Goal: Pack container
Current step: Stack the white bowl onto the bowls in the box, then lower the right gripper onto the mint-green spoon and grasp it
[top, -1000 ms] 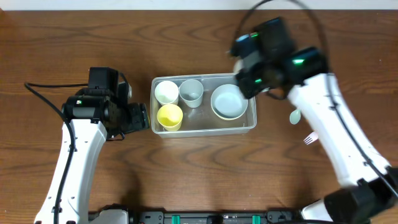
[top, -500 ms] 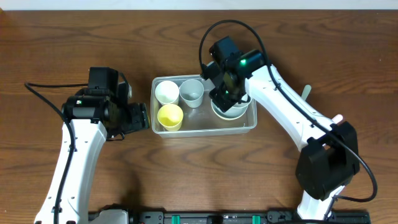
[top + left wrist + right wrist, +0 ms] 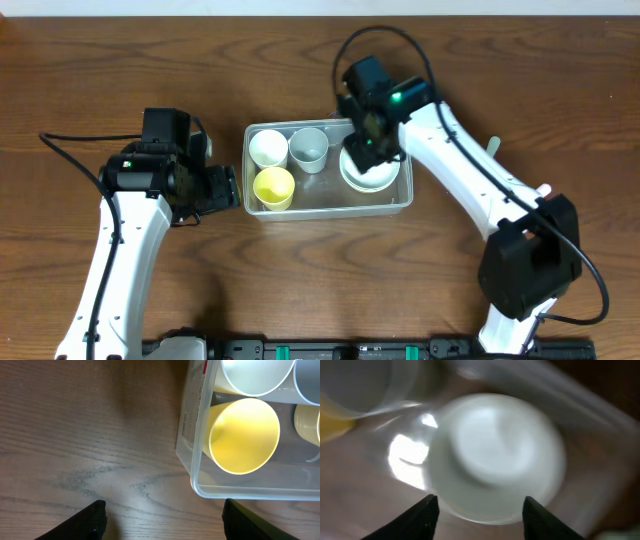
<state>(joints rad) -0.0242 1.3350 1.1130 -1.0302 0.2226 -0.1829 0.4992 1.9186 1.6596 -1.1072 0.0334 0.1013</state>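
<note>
The container (image 3: 325, 205) is a clear rectangular tub at mid-table. Inside it stand a white cup (image 3: 267, 148), a grey cup (image 3: 308, 147) and a yellow cup (image 3: 273, 187), with a white bowl (image 3: 372, 178) at its right end. My right gripper (image 3: 368, 142) hovers open just over the bowl's far edge, and nothing is between its fingers. The right wrist view is blurred, with the bowl (image 3: 495, 455) beyond the gripper (image 3: 480, 515). My left gripper (image 3: 232, 188) is open beside the tub's left end. The left wrist view shows this gripper (image 3: 165, 520) over bare wood, short of the tub's corner (image 3: 200, 485) and the yellow cup (image 3: 245, 435).
Two pale utensil ends peek out beside my right arm, a light green one (image 3: 492, 147) and a white one (image 3: 544, 188). A black cable (image 3: 70, 155) trails left from my left arm. Brown wooden table (image 3: 300, 270) surrounds the tub.
My right arm has come down over the bowl, and its gripper has gone from shut to open. The left arm has not moved.
</note>
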